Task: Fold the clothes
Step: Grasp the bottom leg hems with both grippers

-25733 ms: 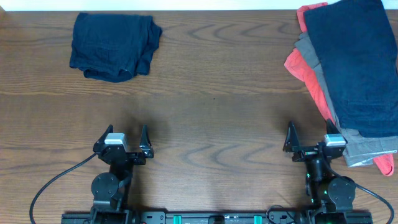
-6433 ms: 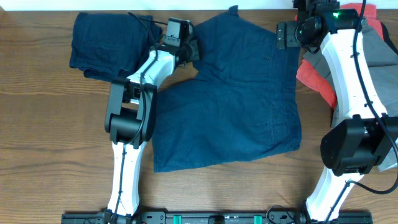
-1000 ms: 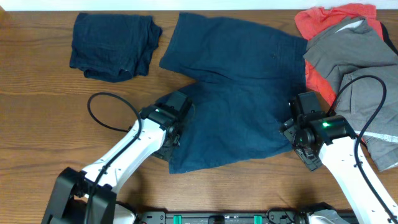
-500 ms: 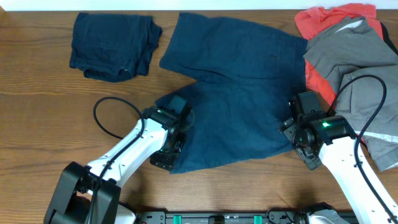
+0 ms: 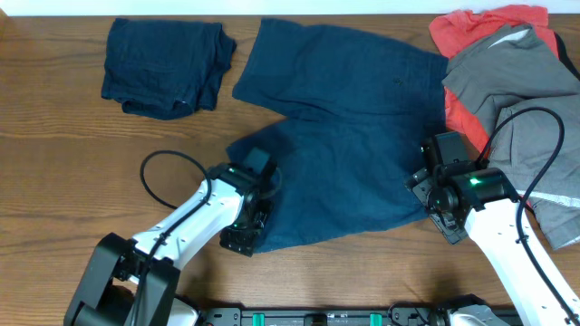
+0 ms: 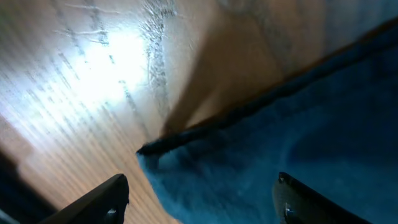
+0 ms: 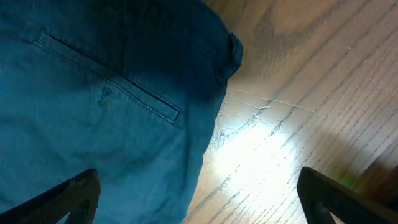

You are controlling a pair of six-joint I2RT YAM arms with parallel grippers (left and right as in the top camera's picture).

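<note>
Dark navy shorts (image 5: 349, 136) lie spread flat across the middle of the table. My left gripper (image 5: 243, 237) is open over their near left corner; the left wrist view shows that corner (image 6: 249, 174) between the open fingers (image 6: 199, 202). My right gripper (image 5: 433, 206) is open over the near right edge; the right wrist view shows the shorts' back pocket seam (image 7: 112, 93) and edge between its spread fingers (image 7: 199, 199). A folded navy garment (image 5: 163, 65) lies at the far left. Grey (image 5: 517, 100) and coral-red (image 5: 462, 32) clothes are piled at the far right.
The wooden table (image 5: 72, 172) shows bare to the left and along the near edge. A black cable (image 5: 159, 177) loops beside the left arm. The pile at the right reaches to the table's right edge.
My left gripper has slid toward the near edge, down to the shorts' near left corner. The right gripper has come down and turned, and the shorts have gone from the right-hand pile to lie spread across the middle of the table.
</note>
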